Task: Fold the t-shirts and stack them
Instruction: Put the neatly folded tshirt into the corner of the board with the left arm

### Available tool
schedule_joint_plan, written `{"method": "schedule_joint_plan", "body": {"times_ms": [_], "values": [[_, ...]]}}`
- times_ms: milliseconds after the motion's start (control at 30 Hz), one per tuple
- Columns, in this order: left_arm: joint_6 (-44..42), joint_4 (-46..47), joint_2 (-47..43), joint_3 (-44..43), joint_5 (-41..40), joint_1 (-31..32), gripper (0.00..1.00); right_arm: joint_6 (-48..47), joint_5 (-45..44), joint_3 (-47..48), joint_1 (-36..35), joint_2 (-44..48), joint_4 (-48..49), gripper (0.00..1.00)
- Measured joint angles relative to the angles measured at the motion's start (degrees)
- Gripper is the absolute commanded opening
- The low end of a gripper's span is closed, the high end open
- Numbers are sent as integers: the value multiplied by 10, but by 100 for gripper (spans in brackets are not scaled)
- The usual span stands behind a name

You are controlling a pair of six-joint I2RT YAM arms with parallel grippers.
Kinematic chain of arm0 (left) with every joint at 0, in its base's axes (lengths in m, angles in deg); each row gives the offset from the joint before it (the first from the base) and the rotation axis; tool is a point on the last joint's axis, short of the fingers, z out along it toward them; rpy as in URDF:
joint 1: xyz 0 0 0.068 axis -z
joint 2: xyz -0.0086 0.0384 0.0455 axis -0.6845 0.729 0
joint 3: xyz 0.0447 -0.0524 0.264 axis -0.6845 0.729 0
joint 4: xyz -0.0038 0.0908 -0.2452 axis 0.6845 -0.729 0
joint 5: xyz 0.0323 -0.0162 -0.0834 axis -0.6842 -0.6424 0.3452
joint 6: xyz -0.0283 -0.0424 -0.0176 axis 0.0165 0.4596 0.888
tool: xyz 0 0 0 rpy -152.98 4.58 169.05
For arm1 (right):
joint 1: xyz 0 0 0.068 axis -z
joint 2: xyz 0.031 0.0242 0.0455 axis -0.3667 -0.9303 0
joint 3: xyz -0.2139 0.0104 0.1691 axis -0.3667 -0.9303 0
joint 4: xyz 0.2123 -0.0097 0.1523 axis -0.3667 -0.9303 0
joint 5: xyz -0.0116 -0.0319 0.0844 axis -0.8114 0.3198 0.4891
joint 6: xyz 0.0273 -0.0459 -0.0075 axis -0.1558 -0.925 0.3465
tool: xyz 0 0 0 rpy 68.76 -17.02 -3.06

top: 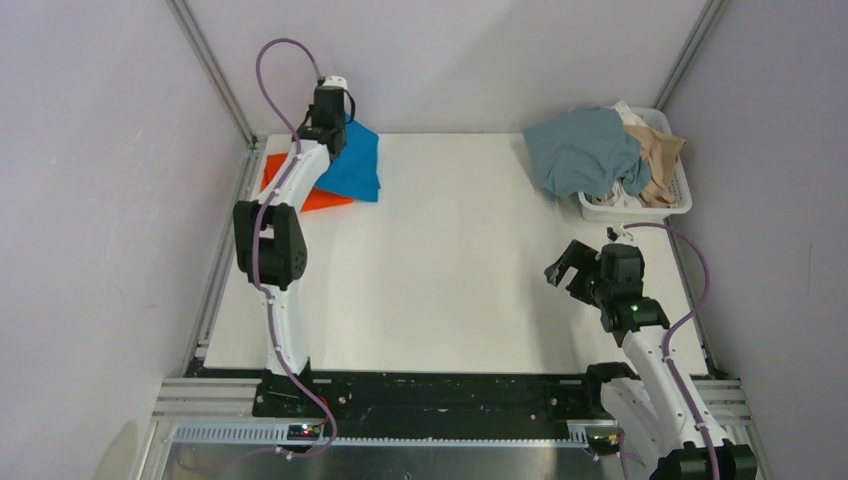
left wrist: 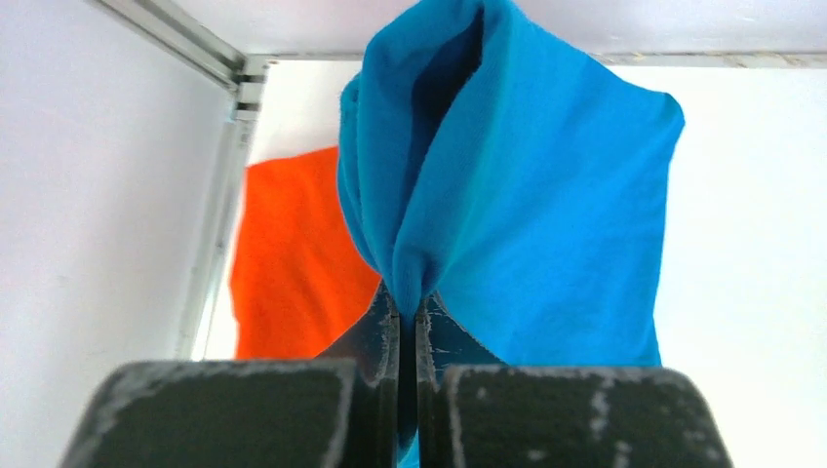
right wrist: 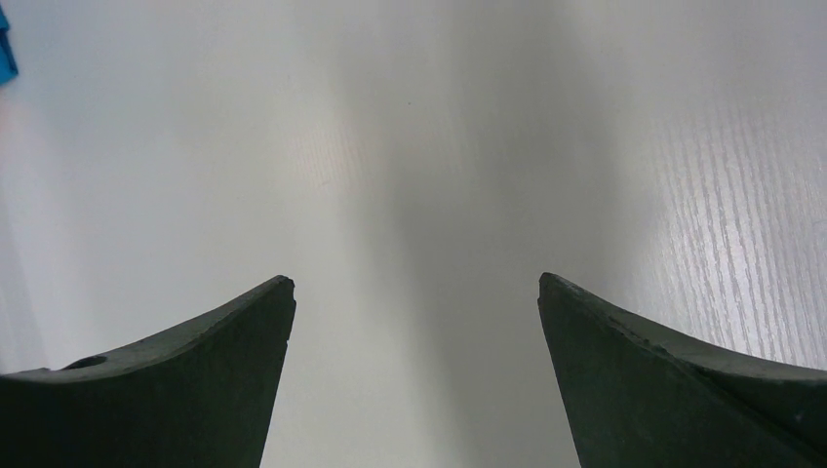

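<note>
Upper left, the left gripper [left wrist: 408,314] pinches the bright blue cloth t-shirt [left wrist: 527,214], seemingly lifted over the flat orange-red t-shirt [left wrist: 293,263]. Lower right, the right gripper [right wrist: 415,283] gapes wide.

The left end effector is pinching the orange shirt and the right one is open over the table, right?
No, the left end effector is pinching the blue shirt, not the orange shirt, as the left wrist view shows. The right end effector is open.
</note>
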Motion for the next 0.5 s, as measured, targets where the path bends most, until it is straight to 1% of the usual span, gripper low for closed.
{"method": "schedule_joint_plan", "body": {"times_ms": [267, 500], "values": [[-60, -9, 3, -34, -22, -24, 0, 0, -14, 0, 0, -3, 3, 100], [-59, -18, 3, -37, -14, -24, 0, 0, -19, -1, 0, -11, 3, 99]]}}
